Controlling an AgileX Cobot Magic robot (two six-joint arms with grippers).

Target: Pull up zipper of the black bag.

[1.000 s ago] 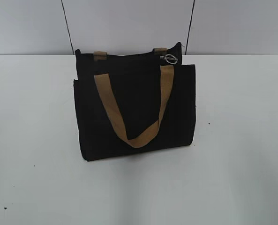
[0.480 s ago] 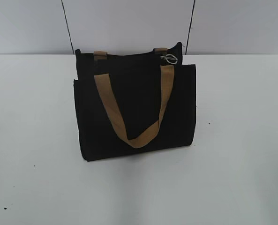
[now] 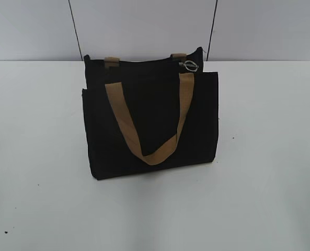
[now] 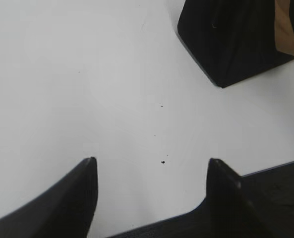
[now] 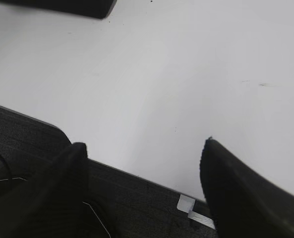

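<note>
The black bag (image 3: pixel 149 120) stands upright in the middle of the white table, a tan strap handle (image 3: pixel 144 125) hanging down its front. The zipper runs along its top edge; its silver pull with a ring (image 3: pixel 189 65) lies near the top right corner. Neither arm shows in the exterior view. My left gripper (image 4: pixel 151 161) is open and empty above the bare table, with a bottom corner of the bag (image 4: pixel 231 39) far ahead at the upper right. My right gripper (image 5: pixel 144 144) is open and empty near the table's front edge; the bag's base (image 5: pixel 62 6) shows at the top left.
The white table (image 3: pixel 270 157) spreads around the bag on all sides. A grey wall with two dark vertical seams (image 3: pixel 75 31) stands behind. A dark surface with white tape (image 5: pixel 186 203) lies below the table's front edge in the right wrist view.
</note>
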